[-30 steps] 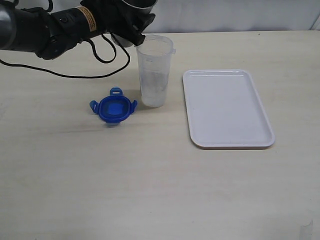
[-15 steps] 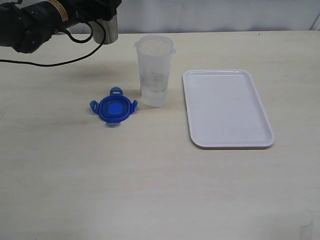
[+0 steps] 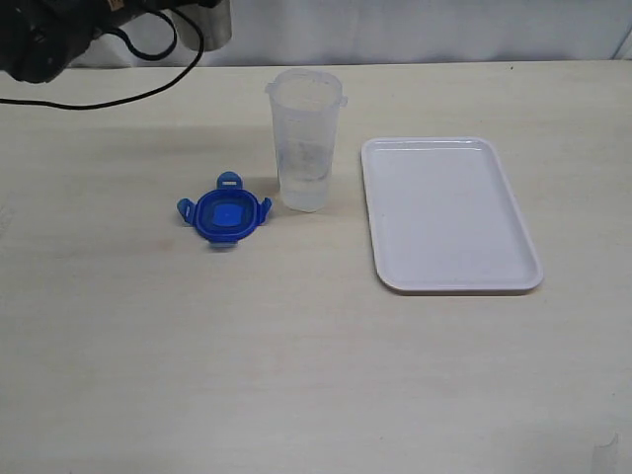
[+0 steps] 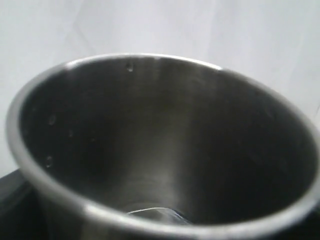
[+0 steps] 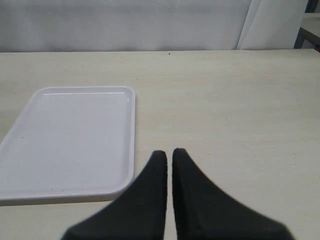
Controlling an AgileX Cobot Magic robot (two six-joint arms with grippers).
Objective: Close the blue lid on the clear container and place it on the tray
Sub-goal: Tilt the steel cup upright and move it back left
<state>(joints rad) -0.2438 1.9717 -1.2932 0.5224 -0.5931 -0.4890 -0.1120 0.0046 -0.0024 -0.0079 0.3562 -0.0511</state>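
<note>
The blue lid [image 3: 225, 214] lies flat on the bench [image 3: 316, 385], its four flaps splayed outward, just beside the foot of the clear container [image 3: 304, 138] and not yet on it. The container stands upright with its mouth open. Its lower part looks cloudy, though I cannot tell whether anything is inside. With the flaps already spread, the lid looks ready to be set down over the rim and snapped shut. Lying so near the container, it would need only a short lift. On the container's other side, a little apart, sits the tray [image 3: 449, 212] with nothing on it. Its long edge runs alongside the container, so the closed container would only have to cross that low rim. At the far left corner of the exterior view, the left arm [image 3: 49, 35] holds a steel cup [image 4: 160, 150] off the bench. Its jaws are spread wide around the cup, which fills the wrist view mouth-on and is well apart from the task's things, seemingly kept out of the way. The right jaws are pressed together on nothing, well above the bench and back from the tray, likely parked clear of the work.
</note>
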